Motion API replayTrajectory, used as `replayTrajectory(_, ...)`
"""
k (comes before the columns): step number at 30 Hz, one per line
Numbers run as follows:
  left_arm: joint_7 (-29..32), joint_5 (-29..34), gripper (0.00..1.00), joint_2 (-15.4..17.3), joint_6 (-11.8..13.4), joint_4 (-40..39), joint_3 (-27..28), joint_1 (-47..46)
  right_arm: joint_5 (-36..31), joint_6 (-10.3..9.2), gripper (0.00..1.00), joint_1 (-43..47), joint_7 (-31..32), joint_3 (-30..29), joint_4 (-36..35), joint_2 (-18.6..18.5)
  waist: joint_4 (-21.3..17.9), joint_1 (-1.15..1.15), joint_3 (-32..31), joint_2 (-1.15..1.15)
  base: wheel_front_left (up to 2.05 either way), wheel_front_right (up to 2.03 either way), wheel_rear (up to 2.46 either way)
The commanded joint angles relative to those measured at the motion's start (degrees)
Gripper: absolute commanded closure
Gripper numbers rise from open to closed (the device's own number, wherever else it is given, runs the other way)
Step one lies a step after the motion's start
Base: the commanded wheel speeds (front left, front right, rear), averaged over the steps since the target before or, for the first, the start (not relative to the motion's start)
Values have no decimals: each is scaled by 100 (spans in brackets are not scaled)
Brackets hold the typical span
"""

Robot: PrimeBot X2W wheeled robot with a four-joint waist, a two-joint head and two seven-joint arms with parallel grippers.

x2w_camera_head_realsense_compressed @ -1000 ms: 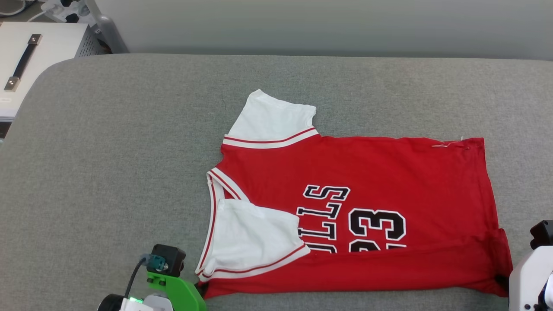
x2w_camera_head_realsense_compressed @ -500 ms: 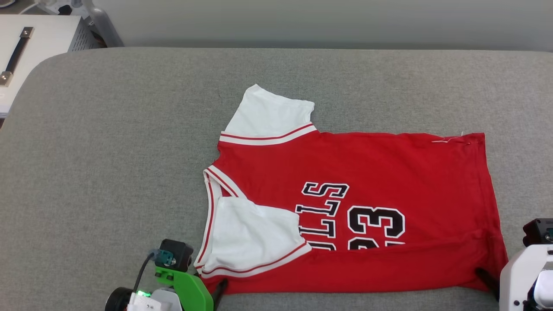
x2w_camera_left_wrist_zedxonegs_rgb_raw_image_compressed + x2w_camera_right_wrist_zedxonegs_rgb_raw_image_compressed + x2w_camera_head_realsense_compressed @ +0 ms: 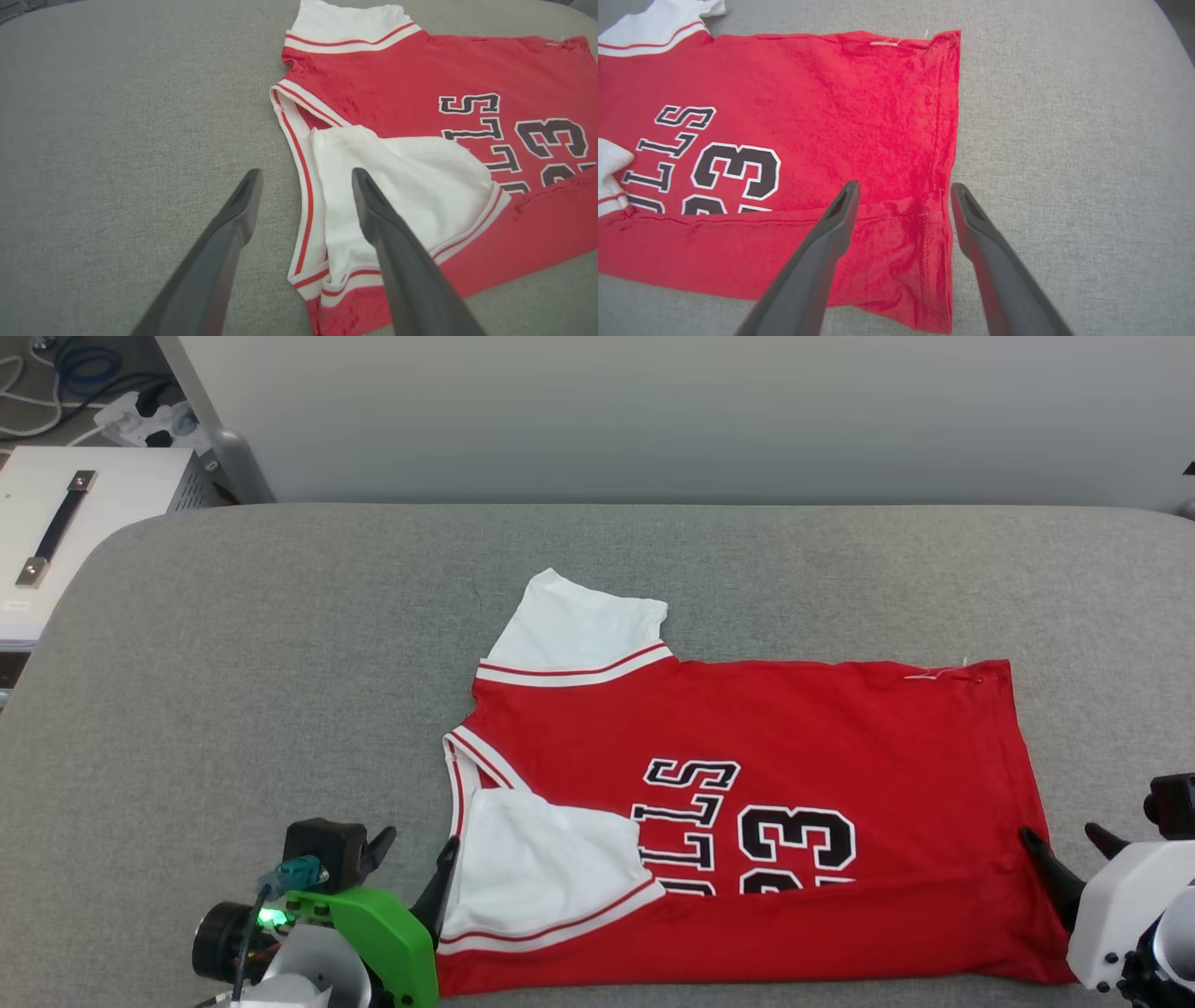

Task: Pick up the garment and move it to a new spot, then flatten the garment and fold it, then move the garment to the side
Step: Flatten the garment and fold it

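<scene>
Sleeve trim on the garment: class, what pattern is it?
Sleeve trim: white band with one thin red stripe; clearest in left wrist view.

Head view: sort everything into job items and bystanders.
Job: garment; left claw and right claw, both open; grey padded surface beneath.
Lying about: white case with black handle; power strip; cables.

**Garment** [image 3: 822, 728]: soft knit cloth, matt, faintly napped on the red body and smoother on the white sleeves. The lettering [image 3: 794, 835] is a flat, matt print.

**Supporting surface** [image 3: 280, 644]: grey woven fabric, coarse and matt.

**Fingers** [image 3: 224, 242] of the left gripper [image 3: 306, 171] and fingers [image 3: 817, 252] of the right gripper [image 3: 904, 185]: dark, smooth, dull-sheened, probably plastic.

**Wrist bracket** [image 3: 383, 933]: glossy green plastic.

**Right wrist housing** [image 3: 1120, 905]: smooth white plastic.

**Cabinet** [image 3: 121, 495]: white, smooth-finished top. Its handle [image 3: 58, 527] is black with metal ends.
</scene>
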Motion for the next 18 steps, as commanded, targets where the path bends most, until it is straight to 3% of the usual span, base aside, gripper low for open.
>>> replayTrajectory(1,-246,132,0,-17,-53,-47,61,-134,-58,-8,0,-82,-225,8,-119,27,-8,0,-108,0,0,0,0)
replayTrajectory(3,-628,231,0,-70,-105,-77,129,-131,-123,-8,0,-68,-628,-18,-257,106,-16,0,-158,0,0,0,0)
replayTrajectory(4,-1074,418,0,-153,-127,-103,271,-71,-194,-8,0,-15,-1282,-26,-413,294,-56,0,-207,0,0,0,0)
replayTrajectory(9,-1238,863,0,-428,-219,-286,771,110,-87,-8,0,138,-2197,16,-520,624,-127,0,-174,0,0,0,0)
replayTrajectory(10,-1242,1411,0,-680,-336,-490,1298,289,-56,-8,0,177,-2699,77,-521,699,-199,0,-95,0,0,0,0)
replayTrajectory(18,-1244,2269,0,-1167,-931,-466,2230,426,-185,-8,0,66,-3540,286,-358,970,-503,0,259,0,0,0,0)
